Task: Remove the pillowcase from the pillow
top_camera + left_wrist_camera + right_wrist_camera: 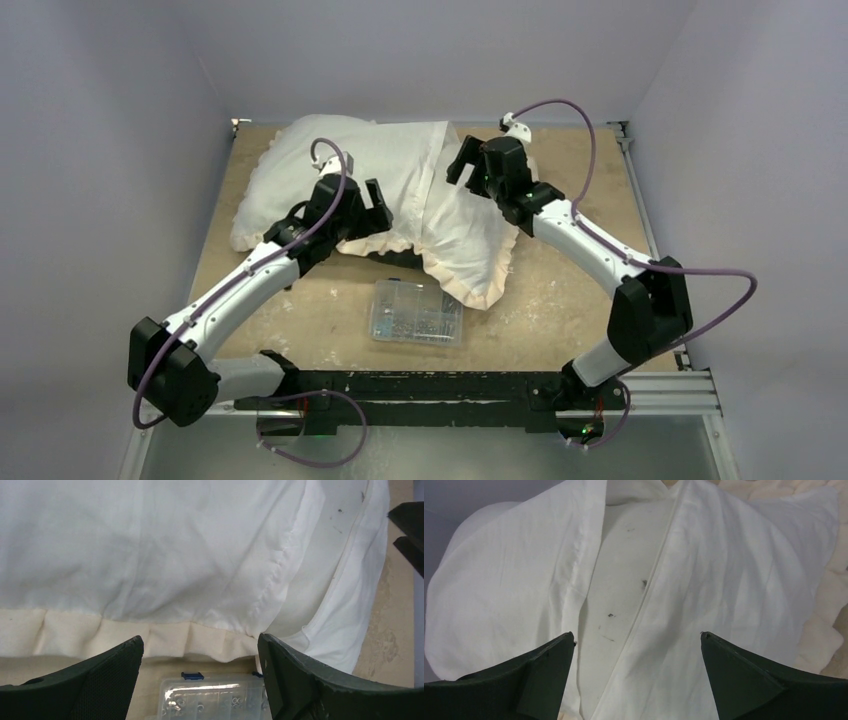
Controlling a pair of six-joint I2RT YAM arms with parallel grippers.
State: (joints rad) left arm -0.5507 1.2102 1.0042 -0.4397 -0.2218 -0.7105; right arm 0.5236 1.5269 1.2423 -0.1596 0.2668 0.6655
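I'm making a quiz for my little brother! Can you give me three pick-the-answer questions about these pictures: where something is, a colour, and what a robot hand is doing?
1. Where is the clear plastic box? A on the pillow; B on the table by the frill; C in a gripper.
2. What colour is the frill of the pillowcase? A cream; B blue; C black.
3. The left gripper is: A shut on fabric; B hidden; C open.
Answers: 1 B, it lies on the table by the frill. 2 A, the wrist view shows it cream. 3 C, its fingers stand apart, gripping nothing.
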